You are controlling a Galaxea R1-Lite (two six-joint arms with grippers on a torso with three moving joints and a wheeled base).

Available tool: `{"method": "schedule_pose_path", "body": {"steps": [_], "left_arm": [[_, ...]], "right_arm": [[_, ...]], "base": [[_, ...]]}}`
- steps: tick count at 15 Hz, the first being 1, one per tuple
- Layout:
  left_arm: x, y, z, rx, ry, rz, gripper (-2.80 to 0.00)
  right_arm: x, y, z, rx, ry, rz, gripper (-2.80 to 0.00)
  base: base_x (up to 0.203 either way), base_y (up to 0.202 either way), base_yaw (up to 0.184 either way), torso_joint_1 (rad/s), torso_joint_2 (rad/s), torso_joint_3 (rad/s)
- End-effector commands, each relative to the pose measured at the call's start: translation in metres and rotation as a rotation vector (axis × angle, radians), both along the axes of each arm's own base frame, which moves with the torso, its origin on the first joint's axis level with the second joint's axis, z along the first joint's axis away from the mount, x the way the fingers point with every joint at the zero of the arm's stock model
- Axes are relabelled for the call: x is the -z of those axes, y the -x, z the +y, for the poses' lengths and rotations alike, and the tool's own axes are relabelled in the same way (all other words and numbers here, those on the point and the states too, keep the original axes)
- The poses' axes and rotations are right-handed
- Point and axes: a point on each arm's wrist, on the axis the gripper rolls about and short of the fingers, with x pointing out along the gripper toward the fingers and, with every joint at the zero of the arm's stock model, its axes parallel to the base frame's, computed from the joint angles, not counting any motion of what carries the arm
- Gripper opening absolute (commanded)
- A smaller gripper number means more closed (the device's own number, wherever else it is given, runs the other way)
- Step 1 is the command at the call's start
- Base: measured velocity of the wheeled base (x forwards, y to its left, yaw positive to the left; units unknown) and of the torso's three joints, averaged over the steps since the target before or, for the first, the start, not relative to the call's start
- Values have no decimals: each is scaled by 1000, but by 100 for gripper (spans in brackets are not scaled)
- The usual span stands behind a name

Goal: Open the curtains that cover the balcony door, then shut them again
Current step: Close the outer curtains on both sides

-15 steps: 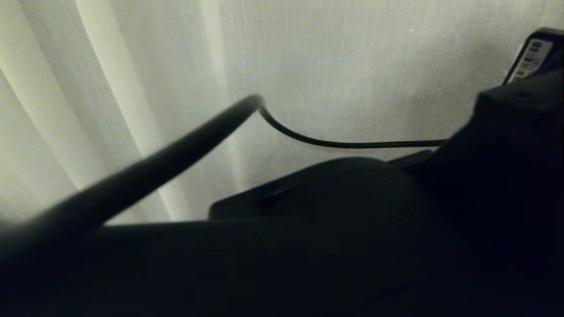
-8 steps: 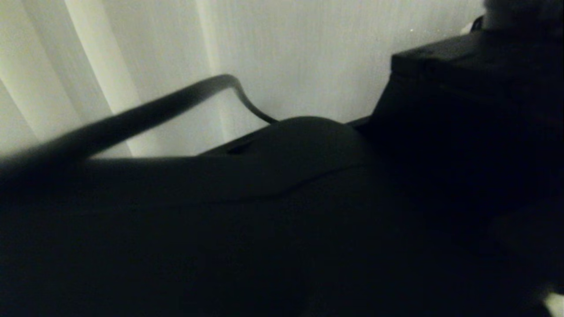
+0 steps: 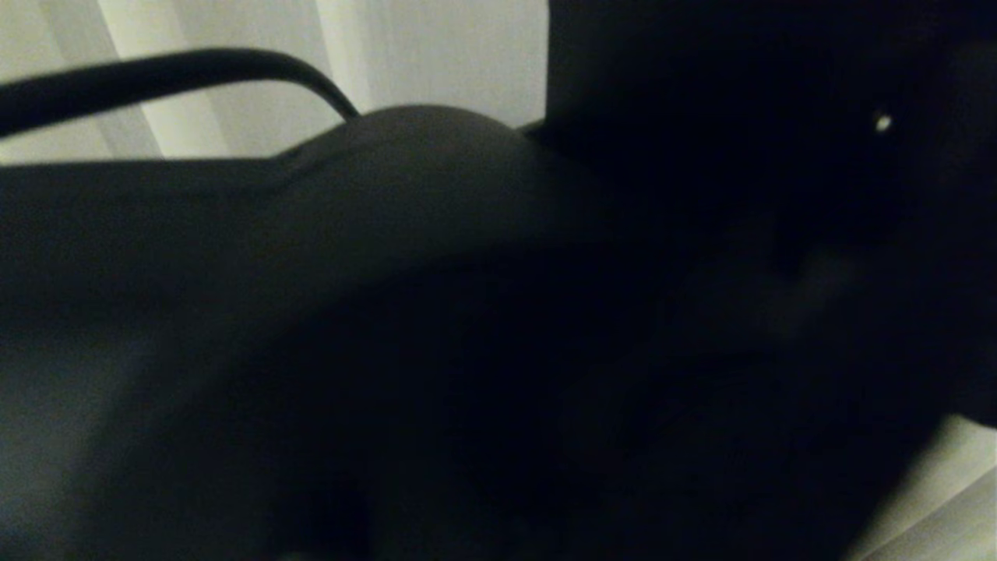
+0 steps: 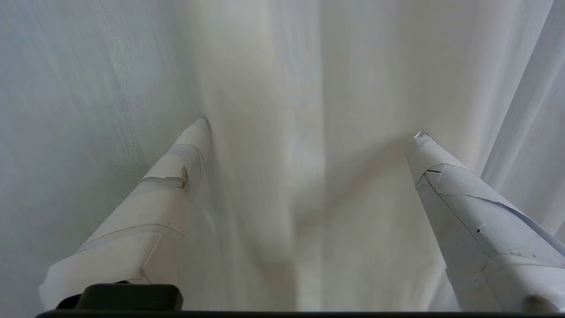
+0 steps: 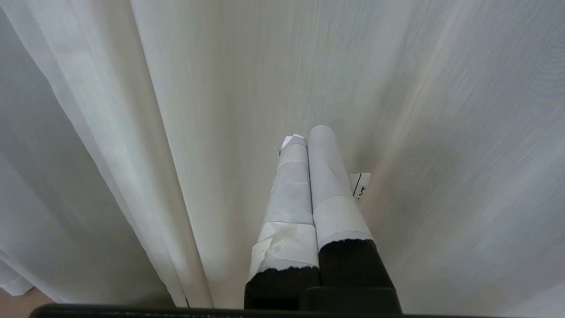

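While pleated curtains (image 4: pixel 282 110) fill view, left hand (image 4: pixel 309 128) spread wide, right hand (image 5: pixel 307 134) closed, empty.

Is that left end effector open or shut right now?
Open. In the left wrist view the left end effector has its two taped fingers spread wide apart, with curtain fabric filling the gap, nothing pinched.

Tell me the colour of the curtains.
Cream, off-white curtains, slightly sheer with vertical pleats; the right wrist view shows them best.
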Motion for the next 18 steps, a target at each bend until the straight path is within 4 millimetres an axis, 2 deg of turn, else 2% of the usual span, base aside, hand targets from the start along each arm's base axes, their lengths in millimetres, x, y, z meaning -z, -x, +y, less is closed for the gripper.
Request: {"method": "schedule_pose_path", "body": {"steps": [1, 8, 13, 18], "left_arm": [[-11, 2, 10, -5, 28, -8, 0], [-36, 16, 46, 2, 72, -26, 0], [-57, 35, 78, 19, 102, -63, 0], [-65, 59, 115, 63, 101, -80, 0]], "right_arm": [[0, 0, 0, -2, 1, 2, -280], [0, 0, 0, -2, 1, 2, -280], [0, 0, 0, -1, 1, 2, -280], [0, 0, 0, 0, 1, 2, -280]], "base": [[0, 0, 0, 0, 0, 0], [0, 0, 0, 0, 0, 0], [0, 0, 0, 0, 0, 0], [0, 0, 0, 0, 0, 0]]}}
